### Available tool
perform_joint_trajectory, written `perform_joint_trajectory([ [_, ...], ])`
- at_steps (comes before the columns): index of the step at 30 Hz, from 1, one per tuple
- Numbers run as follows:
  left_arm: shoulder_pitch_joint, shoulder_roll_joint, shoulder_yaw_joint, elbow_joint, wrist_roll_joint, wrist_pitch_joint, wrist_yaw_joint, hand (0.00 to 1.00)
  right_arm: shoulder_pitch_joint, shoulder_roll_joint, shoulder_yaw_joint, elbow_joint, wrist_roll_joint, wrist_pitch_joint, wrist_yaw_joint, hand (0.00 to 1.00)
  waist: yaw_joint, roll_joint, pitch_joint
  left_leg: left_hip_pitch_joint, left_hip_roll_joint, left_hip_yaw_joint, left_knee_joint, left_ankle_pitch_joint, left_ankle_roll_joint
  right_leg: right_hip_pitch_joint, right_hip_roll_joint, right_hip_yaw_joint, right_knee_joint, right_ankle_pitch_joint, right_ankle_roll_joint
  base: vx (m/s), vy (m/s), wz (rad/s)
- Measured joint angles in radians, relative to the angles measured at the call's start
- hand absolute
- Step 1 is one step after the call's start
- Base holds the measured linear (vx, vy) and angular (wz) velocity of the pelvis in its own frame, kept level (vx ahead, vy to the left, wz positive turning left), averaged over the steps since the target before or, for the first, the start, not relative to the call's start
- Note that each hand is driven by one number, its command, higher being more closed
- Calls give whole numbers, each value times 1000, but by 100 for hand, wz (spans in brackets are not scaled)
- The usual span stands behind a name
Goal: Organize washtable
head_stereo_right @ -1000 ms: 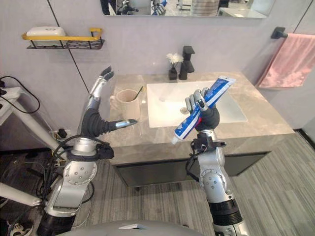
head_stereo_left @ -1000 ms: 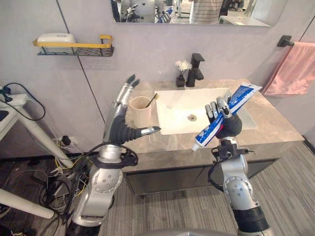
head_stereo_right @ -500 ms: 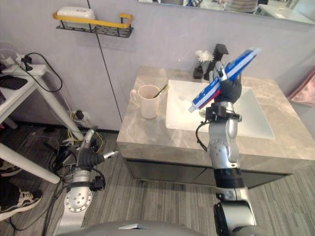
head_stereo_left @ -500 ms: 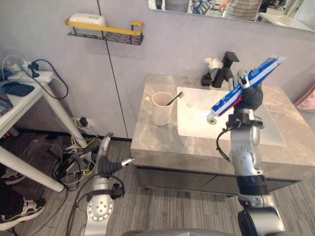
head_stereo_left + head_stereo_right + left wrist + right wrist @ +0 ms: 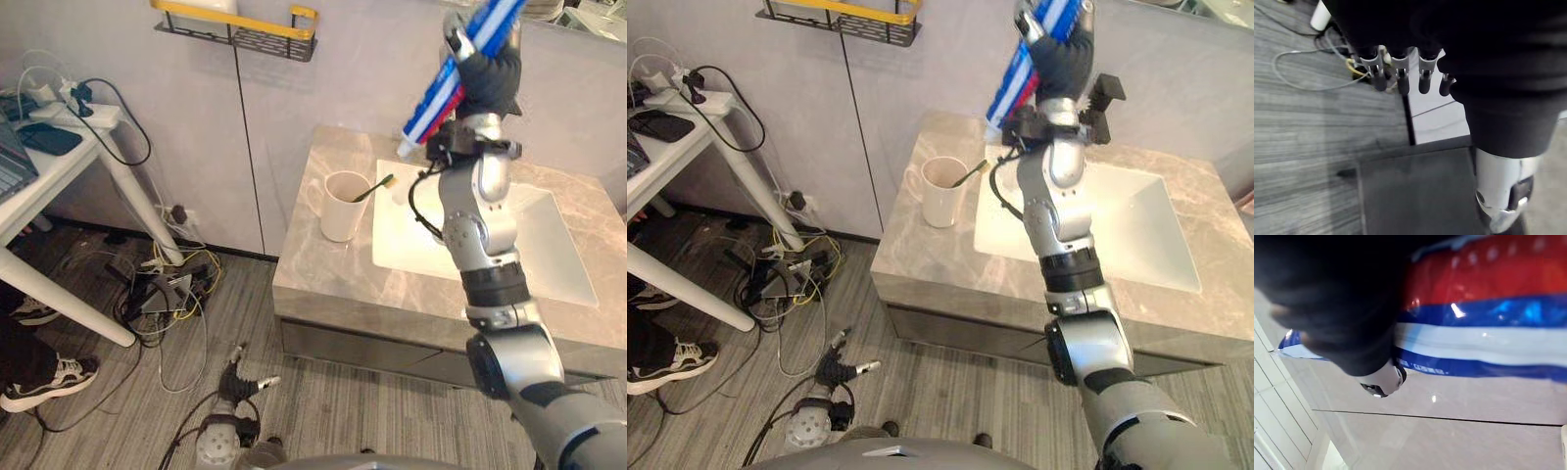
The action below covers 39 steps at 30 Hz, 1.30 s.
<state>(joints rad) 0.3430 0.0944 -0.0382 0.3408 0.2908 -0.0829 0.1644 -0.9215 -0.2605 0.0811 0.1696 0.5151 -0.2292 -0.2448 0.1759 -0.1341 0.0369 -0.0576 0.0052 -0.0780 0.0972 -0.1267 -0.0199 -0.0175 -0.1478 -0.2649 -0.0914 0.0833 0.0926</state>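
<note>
My right hand (image 5: 487,70) is raised high above the back of the washtable, shut on a blue, white and red toothpaste tube (image 5: 438,83) that slants up, cap end down. The right wrist view shows the tube (image 5: 1488,328) close up past the dark cover. A cream cup (image 5: 343,205) with a toothbrush (image 5: 380,183) in it stands on the marble counter (image 5: 333,284), left of the white sink (image 5: 490,264). My left hand (image 5: 239,376) hangs low near the floor, just in front of the cabinet's left end, its fingers (image 5: 1397,73) straight and holding nothing.
A black faucet (image 5: 1104,94) stands behind the sink. A yellow-railed wire shelf (image 5: 240,22) hangs on the wall at upper left. A white table (image 5: 59,166) stands at far left, with tangled cables (image 5: 162,289) on the floor beside it.
The camera has swung left and down. My right hand lifted the tube from over the sink to high by the wall. My left arm dropped from beside the cup toward the floor.
</note>
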Motion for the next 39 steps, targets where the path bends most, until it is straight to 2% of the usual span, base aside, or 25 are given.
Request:
perform_joint_trajectory([
  [8, -32, 4, 1, 94, 0, 8, 4, 0, -36, -2, 86, 15, -156, 23, -8, 100, 21, -3, 6, -38, 2, -13, 30, -1, -2, -16, 3, -3, 0, 1, 0, -40, -7, 4],
  [12, -41, 4, 2, 98, 0, 7, 18, 0, -58, -21, 116, 34, -216, 45, -15, 100, 24, -13, 20, -43, 2, -15, 33, -1, -3, -18, 4, -3, 0, 1, 0, -8, -2, 0],
  [19, -62, 7, 1, 119, 1, 8, 29, 0, -119, -26, 140, 43, -343, 47, -33, 100, 27, -22, 27, -69, 1, -15, 46, -1, -3, -38, 4, -5, 0, 4, 1, 3, 0, 0],
  [22, -73, 7, 0, 130, 1, 8, 43, 0, -122, -26, 155, 79, -349, 61, -40, 100, 28, -33, 37, -69, 1, -16, 46, -1, -3, -38, 3, -5, 0, 4, 1, 0, 0, 0],
  [27, -85, 7, 0, 130, 0, 8, 53, 0, -122, -23, 157, 109, -349, 85, -42, 100, 31, -35, 62, -76, 1, -18, 51, -1, -3, -41, 3, -5, 0, 10, 1, 0, 0, 0],
  [39, -93, 5, -1, 130, 1, 10, 67, 0, -119, 3, 157, 114, -349, 88, -72, 100, 34, -14, 81, -94, 1, -24, 61, -2, -4, -51, 4, -10, 0, 10, 0, -2, -1, 1],
])
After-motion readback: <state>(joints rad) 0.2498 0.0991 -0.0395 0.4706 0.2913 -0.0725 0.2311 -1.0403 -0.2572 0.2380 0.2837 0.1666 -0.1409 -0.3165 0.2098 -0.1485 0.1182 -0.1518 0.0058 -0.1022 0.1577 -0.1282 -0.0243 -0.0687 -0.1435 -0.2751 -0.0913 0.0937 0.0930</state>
